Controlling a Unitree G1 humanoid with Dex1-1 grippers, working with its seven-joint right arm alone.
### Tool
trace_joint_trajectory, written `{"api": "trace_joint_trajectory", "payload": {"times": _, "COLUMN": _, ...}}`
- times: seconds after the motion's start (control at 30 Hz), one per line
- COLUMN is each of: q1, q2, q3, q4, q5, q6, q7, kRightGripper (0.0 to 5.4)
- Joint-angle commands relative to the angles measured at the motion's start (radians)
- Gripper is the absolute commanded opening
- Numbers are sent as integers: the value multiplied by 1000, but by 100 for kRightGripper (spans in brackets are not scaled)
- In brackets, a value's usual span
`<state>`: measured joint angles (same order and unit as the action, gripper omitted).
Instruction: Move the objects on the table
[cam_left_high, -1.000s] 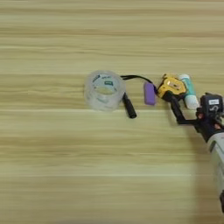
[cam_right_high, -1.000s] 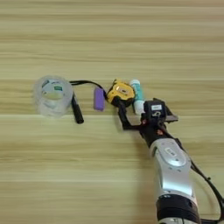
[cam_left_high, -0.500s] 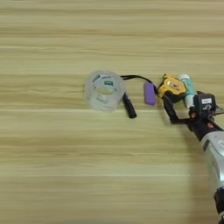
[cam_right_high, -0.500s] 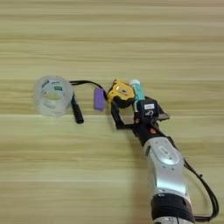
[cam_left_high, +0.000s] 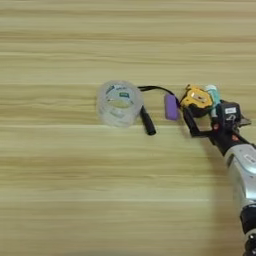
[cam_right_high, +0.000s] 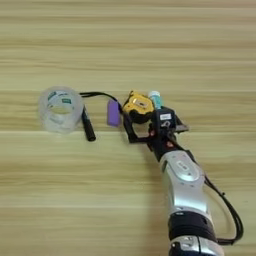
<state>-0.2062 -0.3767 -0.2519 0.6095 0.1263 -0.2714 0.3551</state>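
Wood grain in pale yellow streaks runs side to side across the table (cam_right_high: 60, 200), and the small things sit in a loose row near its middle. Furthest to the robot's left is the clear tape roll (cam_right_high: 60, 109), lying flat. Just beside it a black strap (cam_right_high: 95, 95) loops over from the tape measure, and a black marker pen lies near the roll's edge. Next comes a small purple piece (cam_right_high: 114, 112), then the yellow-black tape measure (cam_right_high: 138, 107), and tucked behind that the white-and-green glue stick (cam_right_high: 155, 98), only its top showing.

A second ago the right gripper (cam_right_high: 141, 125) stood off to the right of the tape measure; now the arm has slid leftward and its black fingers (cam_right_high: 128, 127) reach in at the tape measure's near side. One finger lies along the left flank of the tape measure, between it and the purple piece; the other is partly hidden behind the gripper's body, but the fingers are spread. Nothing on the table has shifted yet (the roll, strap and purple piece sit just where they were). To my eye the tape measure is the thing being gone for, and no object has been moved so far.
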Motion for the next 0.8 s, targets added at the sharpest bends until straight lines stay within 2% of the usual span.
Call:
{"api": "trace_joint_trajectory", "payload": {"times": 0.03, "q1": -94, "q2": -43, "q3": -8, "q4": 3, "q5": -3, "q6": -38, "q7": -10, "kRightGripper": 535}}
{"api": "trace_joint_trajectory", "payload": {"times": 0.23, "q1": -135, "q2": -46, "q3": -9, "q4": 83, "q5": -6, "q6": -60, "q7": -10, "kRightGripper": 535}}
{"api": "trace_joint_trajectory", "payload": {"times": 0.8, "q1": -190, "q2": -49, "q3": -1, "q4": 180, "q5": -13, "q6": -102, "q7": -4, "kRightGripper": 535}}
